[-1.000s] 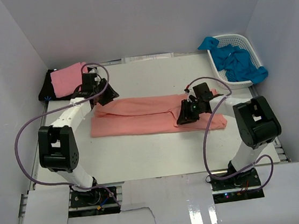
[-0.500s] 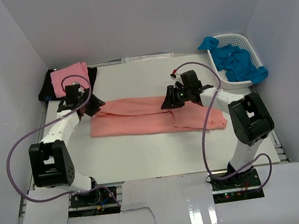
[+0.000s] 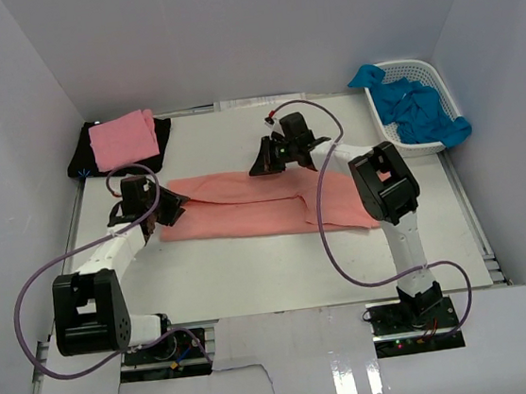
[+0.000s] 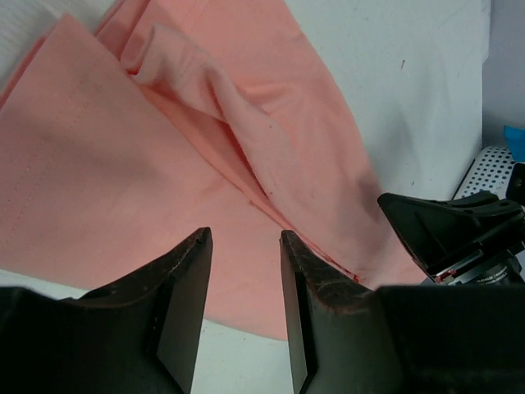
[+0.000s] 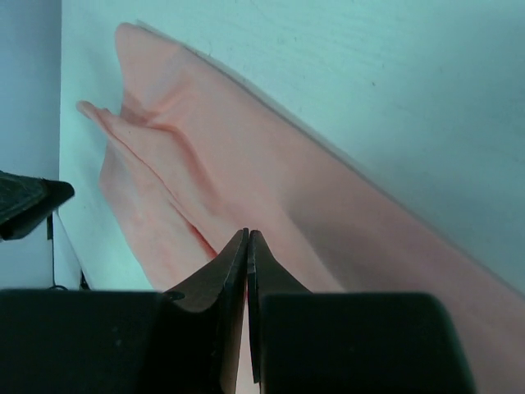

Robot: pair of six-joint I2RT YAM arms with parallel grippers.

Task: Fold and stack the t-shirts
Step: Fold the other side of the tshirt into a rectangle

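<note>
The large salmon-coral t-shirt (image 3: 245, 208) lies folded into a long strip across the middle of the table. It fills the left wrist view (image 4: 164, 148) and the right wrist view (image 5: 246, 164). My left gripper (image 3: 165, 208) is open and empty at the shirt's left end, its jaws (image 4: 244, 246) over the near hem. My right gripper (image 3: 263, 159) is shut at the shirt's far edge near the middle, and its jaws (image 5: 248, 234) show no cloth between them. A folded lighter pink t-shirt (image 3: 123, 140) lies on a black t-shirt (image 3: 80, 163) at the back left. Bright blue t-shirts (image 3: 415, 108) fill the basket.
The white lattice basket (image 3: 409, 64) stands at the back right corner, one blue shirt hanging over its rim. White walls close in the table on three sides. The arms' purple cables loop over the near half of the table.
My right gripper has moved from the shirt's right part back and left to its far edge. My left gripper has moved nearer and left to the shirt's left end. The shirt lies about as before.
</note>
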